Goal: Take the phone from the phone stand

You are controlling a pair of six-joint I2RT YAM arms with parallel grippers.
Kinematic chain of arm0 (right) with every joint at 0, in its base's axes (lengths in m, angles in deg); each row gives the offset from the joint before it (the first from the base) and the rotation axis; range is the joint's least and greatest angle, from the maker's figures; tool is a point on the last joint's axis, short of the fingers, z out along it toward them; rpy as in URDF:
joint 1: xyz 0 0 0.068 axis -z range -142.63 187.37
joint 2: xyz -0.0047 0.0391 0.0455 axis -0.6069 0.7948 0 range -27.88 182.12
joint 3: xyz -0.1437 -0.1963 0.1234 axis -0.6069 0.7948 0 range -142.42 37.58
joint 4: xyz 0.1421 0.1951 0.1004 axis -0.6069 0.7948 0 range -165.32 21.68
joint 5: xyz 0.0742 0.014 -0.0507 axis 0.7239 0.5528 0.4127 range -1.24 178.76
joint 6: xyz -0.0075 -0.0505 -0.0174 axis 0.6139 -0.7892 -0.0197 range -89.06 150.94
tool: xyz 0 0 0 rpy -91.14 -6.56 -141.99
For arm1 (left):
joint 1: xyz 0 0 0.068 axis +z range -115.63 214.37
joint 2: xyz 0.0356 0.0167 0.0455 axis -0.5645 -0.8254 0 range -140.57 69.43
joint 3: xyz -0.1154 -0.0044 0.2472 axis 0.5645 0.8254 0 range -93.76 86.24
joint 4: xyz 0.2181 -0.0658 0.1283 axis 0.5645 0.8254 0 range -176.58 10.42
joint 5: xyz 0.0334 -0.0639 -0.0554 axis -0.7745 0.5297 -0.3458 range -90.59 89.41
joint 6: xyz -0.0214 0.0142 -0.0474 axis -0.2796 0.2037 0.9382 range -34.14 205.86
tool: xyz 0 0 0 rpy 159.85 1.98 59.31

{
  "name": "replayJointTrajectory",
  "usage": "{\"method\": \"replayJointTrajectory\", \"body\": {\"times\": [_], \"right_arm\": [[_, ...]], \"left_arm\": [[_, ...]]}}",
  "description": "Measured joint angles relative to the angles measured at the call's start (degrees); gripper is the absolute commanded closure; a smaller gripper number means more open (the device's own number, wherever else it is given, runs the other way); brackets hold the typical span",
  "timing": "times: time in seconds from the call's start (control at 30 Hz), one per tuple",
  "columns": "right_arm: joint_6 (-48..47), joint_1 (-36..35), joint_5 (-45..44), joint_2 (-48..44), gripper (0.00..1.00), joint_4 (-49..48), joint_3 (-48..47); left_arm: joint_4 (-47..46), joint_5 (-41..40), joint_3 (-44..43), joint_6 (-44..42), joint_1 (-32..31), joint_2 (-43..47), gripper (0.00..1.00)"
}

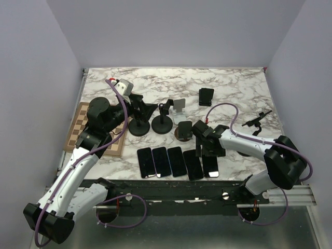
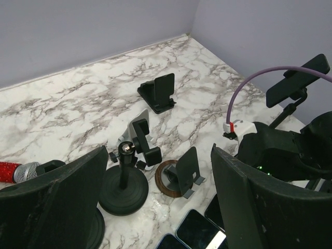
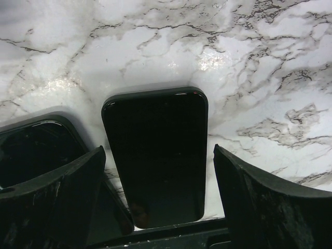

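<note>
The phone (image 3: 155,155) lies flat and face up on the marble table (image 1: 233,85), dark screen showing, at the right end of a row of five phones (image 1: 177,161) set side by side along the near edge. It is on no stand. The right gripper (image 1: 206,150) hangs directly over it, pointing down, with its claw spread wide: one finger stands off each long side of the phone, a strip of bare marble shows between each finger and the phone's edge, and nothing is held. In the right wrist view the neighbouring phone (image 3: 31,150) sits just to the left, partly behind the left finger. Just beyond the row, near the right gripper, a small black stand (image 2: 187,174) rests on a round brown coaster (image 2: 165,179) with nothing on it. To its left are two round-based pole stands (image 1: 162,123), the nearer one beside a tilted silver plate (image 1: 179,105). Farther back sits a black folding stand (image 2: 158,93), and toward the right edge a black clamp on a thin arm (image 2: 298,80). The left gripper (image 2: 157,151) is raised above the pole stands, its claw also wide open and empty. A wooden chessboard (image 1: 78,124) lies along the table's left side, partly under the left arm.
</note>
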Motion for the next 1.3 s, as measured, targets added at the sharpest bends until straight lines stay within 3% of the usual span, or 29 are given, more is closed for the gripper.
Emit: {"method": "replayJointTrajectory", "body": {"times": [0.3, 0.57, 0.83, 1.03, 1.3], "right_arm": [[0.5, 0.0, -0.9, -5.9, 0.08, 2.7, -2.3], [-0.2, 0.0, -3.0, -17.7, 0.1, 3.7, -11.6], [1.0, 0.0, -19.6, -24.8, 0.11, 6.8, -23.6], [8.0, 0.0, -35.1, -23.7, 0.13, 17.0, -30.9], [11.5, 5.6, -47.9, -21.9, 0.17, 25.0, -32.1]], "left_arm": [[0.0, 0.0, 0.0, 0.0, -0.3, 0.0, 0.11], [0.0, 0.0, 0.0, 0.0, -0.4, 0.0, 0.11], [0.0, 0.0, 0.0, 0.0, -0.5, 0.0, 0.11], [0.0, -0.1, 0.0, 0.0, -0.7, 0.0, 0.11], [0.0, -0.2, 0.0, 0.0, -1.0, 0.0, 0.11]]}}
